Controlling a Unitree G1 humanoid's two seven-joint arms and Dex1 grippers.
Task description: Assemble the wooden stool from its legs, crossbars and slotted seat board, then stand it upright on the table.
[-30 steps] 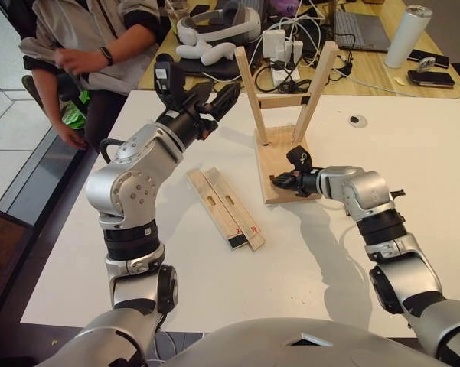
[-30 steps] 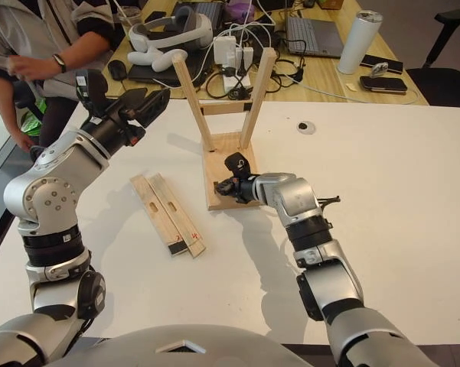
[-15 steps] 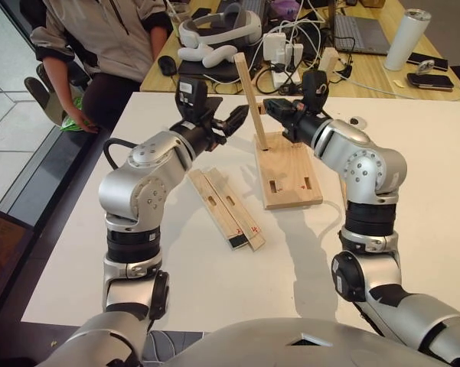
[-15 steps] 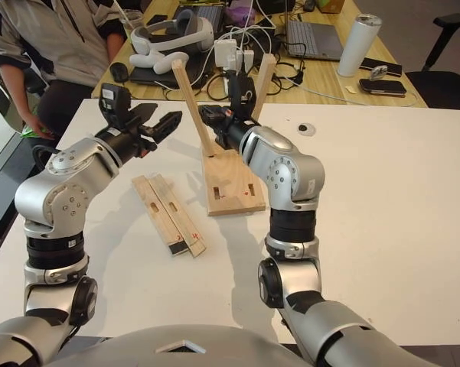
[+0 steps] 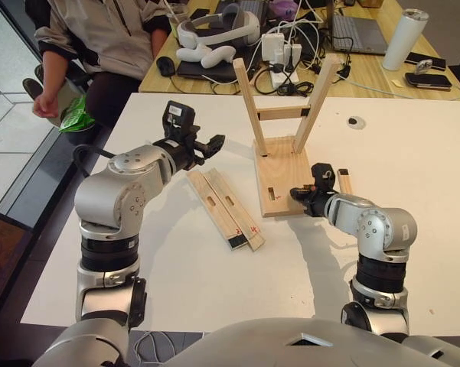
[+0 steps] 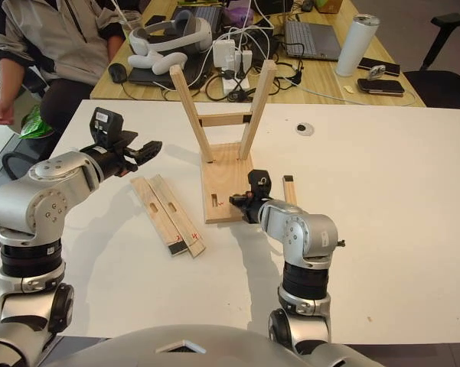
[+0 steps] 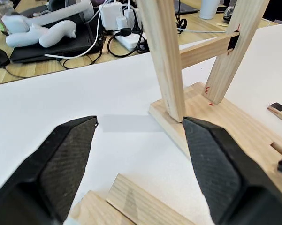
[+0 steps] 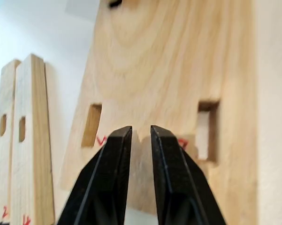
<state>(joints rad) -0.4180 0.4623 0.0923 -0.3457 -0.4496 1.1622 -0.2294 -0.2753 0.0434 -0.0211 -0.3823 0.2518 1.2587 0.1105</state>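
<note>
Table (image 5: 413, 153) carries the seat board (image 5: 279, 172) lying flat, with two upright legs (image 5: 249, 99) and a joined crossbar (image 5: 282, 113) socketed in. Two loose legs (image 5: 226, 206) lie left of it, a spare crossbar (image 5: 344, 181) to its right. The wood looks light, stiff and grippy; take the legs mid-length. Left gripper (image 7: 140, 121) is spread near the loose legs' far ends. Right gripper (image 8: 141, 133) is nearly pressed together, empty, at the board's near edge.

Seat board (image 8: 169, 70): far end cut by frame. Red marks (image 8: 101, 139) flanking right gripper (image 8: 141, 130): partly covered, unreadable. Upright legs (image 7: 164, 56) beyond left gripper (image 7: 140, 121): upper ends cut off. Loose legs (image 7: 126, 206) near it: mostly out of frame.
</note>
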